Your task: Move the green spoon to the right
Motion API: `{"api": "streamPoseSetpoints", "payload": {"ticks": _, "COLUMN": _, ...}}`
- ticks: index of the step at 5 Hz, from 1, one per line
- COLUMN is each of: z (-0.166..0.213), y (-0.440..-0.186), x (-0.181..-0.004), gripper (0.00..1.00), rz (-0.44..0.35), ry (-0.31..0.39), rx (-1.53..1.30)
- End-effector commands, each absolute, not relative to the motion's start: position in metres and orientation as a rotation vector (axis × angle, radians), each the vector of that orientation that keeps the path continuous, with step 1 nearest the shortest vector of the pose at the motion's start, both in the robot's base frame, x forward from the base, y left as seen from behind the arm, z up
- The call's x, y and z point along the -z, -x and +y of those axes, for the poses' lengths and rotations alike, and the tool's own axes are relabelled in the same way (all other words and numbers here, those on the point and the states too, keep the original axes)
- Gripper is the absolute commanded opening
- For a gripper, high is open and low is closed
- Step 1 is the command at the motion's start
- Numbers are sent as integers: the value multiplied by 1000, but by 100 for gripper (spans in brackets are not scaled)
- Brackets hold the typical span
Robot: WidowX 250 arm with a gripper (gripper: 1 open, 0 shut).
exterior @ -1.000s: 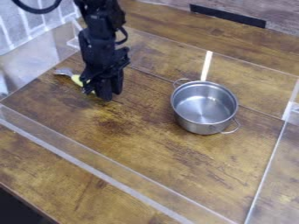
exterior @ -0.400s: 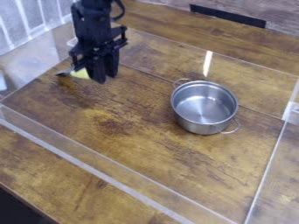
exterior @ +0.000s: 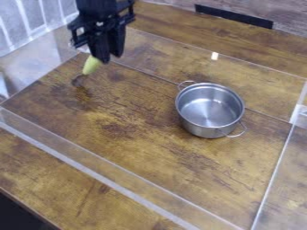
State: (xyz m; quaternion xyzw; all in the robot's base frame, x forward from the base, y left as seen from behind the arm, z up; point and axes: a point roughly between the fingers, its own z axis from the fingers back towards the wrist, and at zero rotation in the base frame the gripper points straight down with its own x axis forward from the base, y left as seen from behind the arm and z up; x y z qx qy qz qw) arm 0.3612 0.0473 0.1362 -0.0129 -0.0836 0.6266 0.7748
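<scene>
The black gripper (exterior: 103, 56) is pinching the small yellow-green-handled spoon (exterior: 92, 64), which hangs off the wooden table (exterior: 144, 135), well left of the round steel pot (exterior: 210, 110).

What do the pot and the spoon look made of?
Steel pot: seemingly polished metal, with a silvery, reflective inside. Green-handled spoon: probably a matte plastic, yellow-green handle and a silvery metal bowl; it hangs from the hand, so little of it shows.
</scene>
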Motion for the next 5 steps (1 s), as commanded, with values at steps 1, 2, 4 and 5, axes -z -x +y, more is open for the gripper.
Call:
{"api": "streamPoseSetpoints", "payload": {"ticks": 1, "z": 32, "y": -364, "x": -163, "gripper": 0, "rz": -286, "ry": 54, "rx": -1366}}
{"api": "streamPoseSetpoints", "payload": {"ticks": 2, "z": 30, "y": -369, "x": -162, "gripper": 0, "rz": -296, "ry": 33, "rx": -1405}}
{"api": "streamPoseSetpoints", "payload": {"ticks": 4, "z": 7, "y": -360, "x": -146, "gripper": 0, "rz": -313, "ry": 9, "rx": -1313}}
{"api": "streamPoseSetpoints", "payload": {"ticks": 5, "z": 5, "y": -361, "x": -142, "gripper": 0, "rz": -319, "ry": -16, "rx": -1330}}
